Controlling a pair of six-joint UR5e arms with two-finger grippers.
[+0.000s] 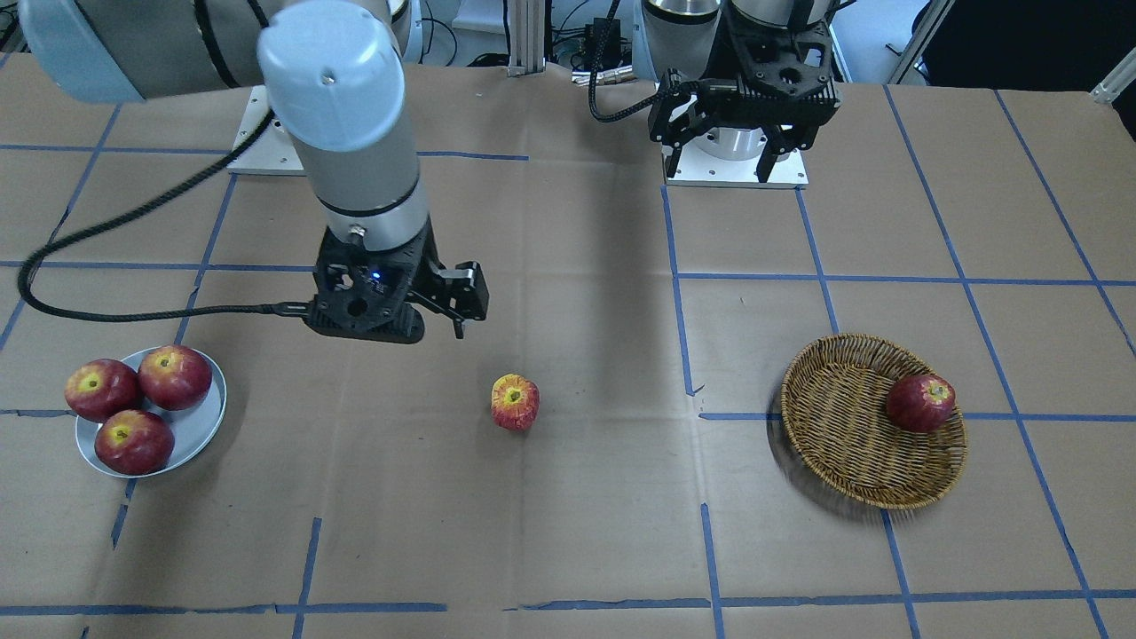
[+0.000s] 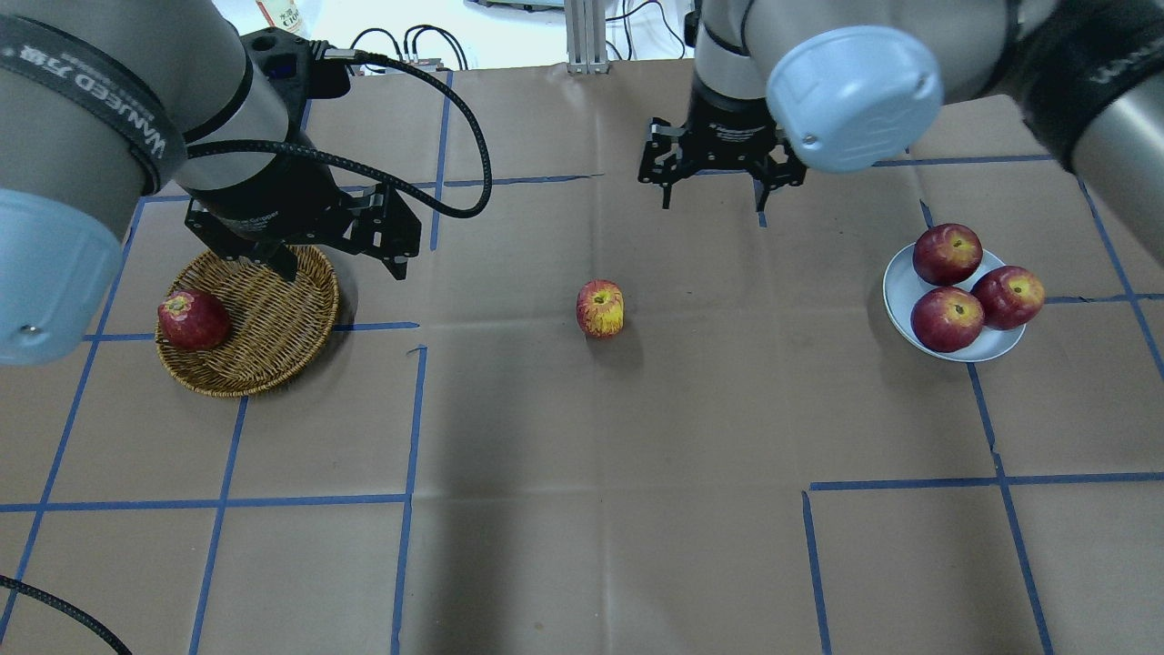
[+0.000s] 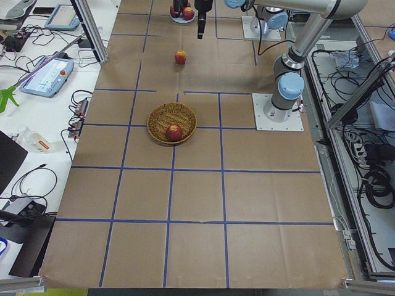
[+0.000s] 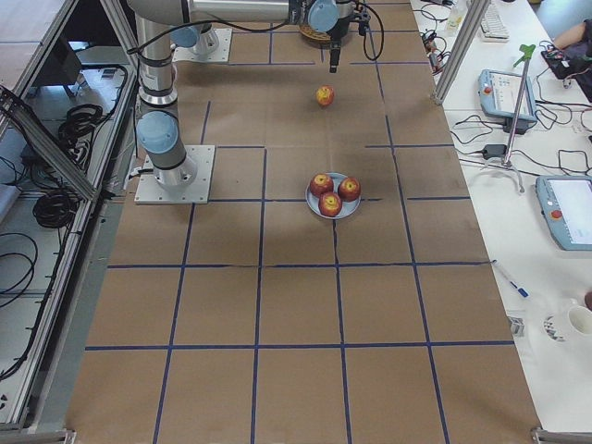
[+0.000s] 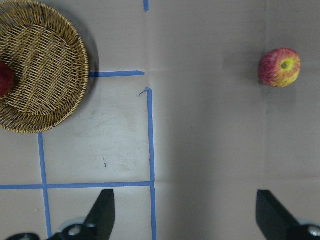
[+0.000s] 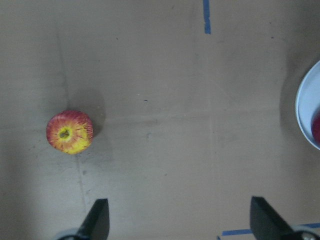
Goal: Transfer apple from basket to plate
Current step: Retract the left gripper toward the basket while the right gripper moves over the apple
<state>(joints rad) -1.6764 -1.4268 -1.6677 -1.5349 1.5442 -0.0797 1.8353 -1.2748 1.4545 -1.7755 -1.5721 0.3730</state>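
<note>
Both my right fingers (image 6: 99, 220) and my left fingers (image 5: 105, 210) are spread wide and hold nothing. Nearest my right fingers, the apple (image 6: 69, 132) sits alone on the tabletop (image 6: 165, 75), out of the basket (image 5: 45, 65) and well apart from the plate (image 6: 306, 105). I think picking it up comes next: go down around it, squeeze, and carry it to the plate, where three dark red apples (image 2: 947, 318) leave little room.

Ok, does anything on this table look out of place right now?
Yes: the paler orange-red apple streaked with yellow sits alone on the bare brown paper mid-table, well apart from both the round woven wicker basket and the round pale grey-blue plate. It is in neither container.
</note>
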